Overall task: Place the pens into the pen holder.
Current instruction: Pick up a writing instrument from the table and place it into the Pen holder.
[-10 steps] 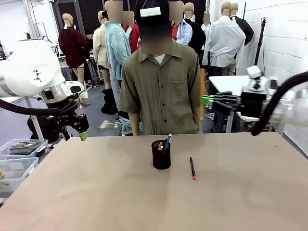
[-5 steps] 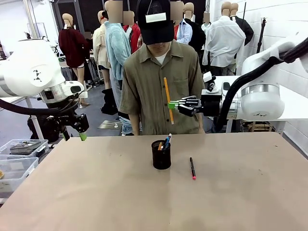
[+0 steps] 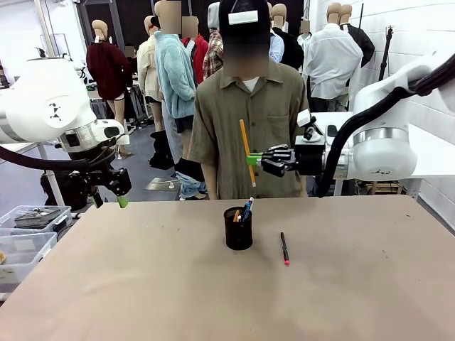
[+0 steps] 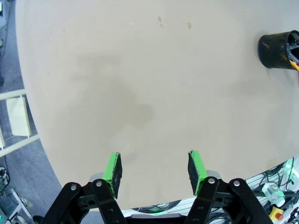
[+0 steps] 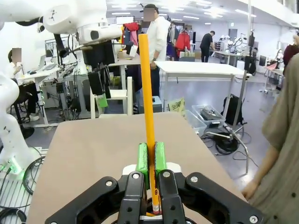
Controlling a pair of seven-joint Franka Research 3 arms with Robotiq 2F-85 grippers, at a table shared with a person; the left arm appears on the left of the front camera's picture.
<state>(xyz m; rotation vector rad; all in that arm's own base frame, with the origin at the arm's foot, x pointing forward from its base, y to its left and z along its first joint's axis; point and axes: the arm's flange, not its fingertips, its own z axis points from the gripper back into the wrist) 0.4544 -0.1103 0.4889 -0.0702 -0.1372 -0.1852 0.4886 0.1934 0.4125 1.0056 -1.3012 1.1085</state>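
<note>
Right gripper [image 5: 151,156] has its black fingers shut, the two flat green pads pressed on a slim yellow-orange pencil [image 5: 147,93] that they clamp low on its smooth shaft. The pencil stands nearly upright. In the front view this gripper [image 3: 250,158] reaches in sideways, and its pencil [image 3: 247,149] hangs in the air, top tipped slightly to the robot's left, above and a little beyond the pen holder [image 3: 238,231]. Nearest the front camera lies the table [image 3: 142,284], a flat, matte tan surface with faint smudges. Farther in, near the middle, stands the pen holder, a small black round cup with an open top; a blue pen [image 3: 247,208] and an orange one [image 3: 237,215] poke out of its mouth at a slant. Just to its right a thin black pen with a red tip [image 3: 284,249] lies flat on the table, apart from the cup, red end toward the camera. At the table's far left corner hangs the left gripper [image 3: 110,199]; its own camera shows this gripper [image 4: 154,161] with the green-padded fingers spread wide, nothing between them, over bare tabletop, the dark cup [image 4: 278,49] well off toward the upper right. Beyond the far edge stands a person [image 3: 249,135] in an olive button-up shirt.
</note>
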